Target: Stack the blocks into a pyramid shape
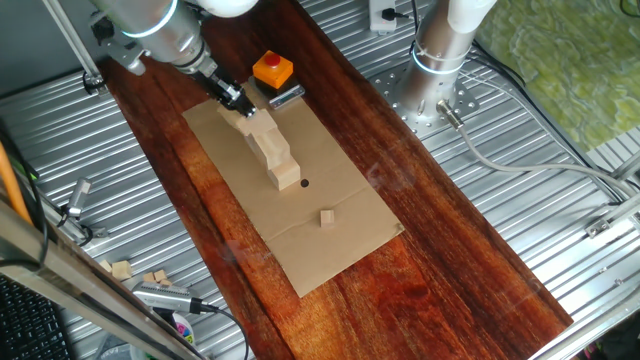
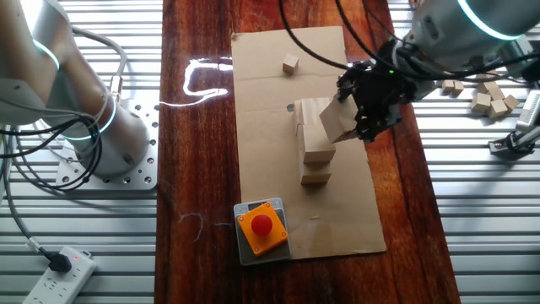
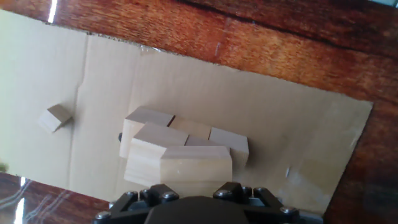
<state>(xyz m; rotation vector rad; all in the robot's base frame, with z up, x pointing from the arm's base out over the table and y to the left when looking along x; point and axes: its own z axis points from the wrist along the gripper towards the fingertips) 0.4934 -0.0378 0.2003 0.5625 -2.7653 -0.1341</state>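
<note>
**Asker:** What sits closest to the hand camera?

**Describer:** Closest is the black claw (image 3: 196,208), pinching a pale wooden block (image 3: 196,167) that fills the bottom of the hand view. It holds the block raised above the stack, likely so it can come down onto an upper tier.

**Asker:** Where are the other blocks?

**Describer:** On a sheet of brown cardboard (image 1: 340,225) on the dark wooden table (image 1: 450,250). A row of blocks (image 2: 316,143) lies touching end to end, with at least one more resting on top. That close row gives the upper pieces a base to bridge.

**Asker:** Anything else nearby?

**Describer:** A tiny wooden cube (image 1: 327,217) lies alone on the cardboard, well apart from the stack. An orange block with a red button (image 2: 262,226) sits at the cardboard's far edge. Spare blocks (image 2: 492,99) rest on the metal surface beside the table.

**Asker:** How far along is it?

**Describer:** I judge the base laid and the upper tiers underway.
</note>
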